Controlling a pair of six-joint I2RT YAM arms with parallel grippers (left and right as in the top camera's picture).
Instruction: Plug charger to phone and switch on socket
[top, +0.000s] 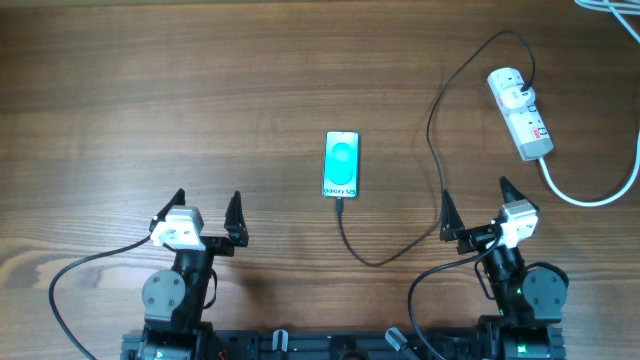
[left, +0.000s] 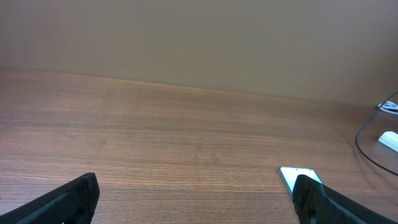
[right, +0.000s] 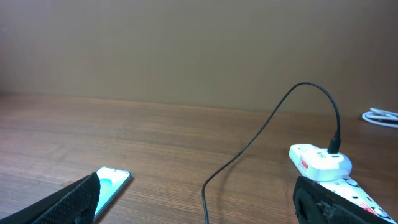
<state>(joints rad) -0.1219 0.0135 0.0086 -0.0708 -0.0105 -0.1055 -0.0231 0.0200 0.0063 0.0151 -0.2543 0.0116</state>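
- Left gripper (top: 207, 203): jaws wide, holding nothing, hovering over bare table (top: 150, 100).
- Right gripper (top: 474, 195): jaws wide, holding nothing.
- Phone (top: 341, 165): flat, screen lit. It lies ahead and to the right of the left gripper, ahead and to the left of the right one.
- Charger (top: 376, 262): adapter end seated in the socket. The cable runs just beside the right gripper's left finger, and its plug tip (top: 340, 204) sits at the phone's near edge. Cannot tell whether it is seated.
- Socket (top: 522, 118): ahead and to the right of the right gripper, well apart. Switch position unreadable.
- Status: neither gripper engaged. Judged outstanding are confirming or pressing the plug home, then the switch.
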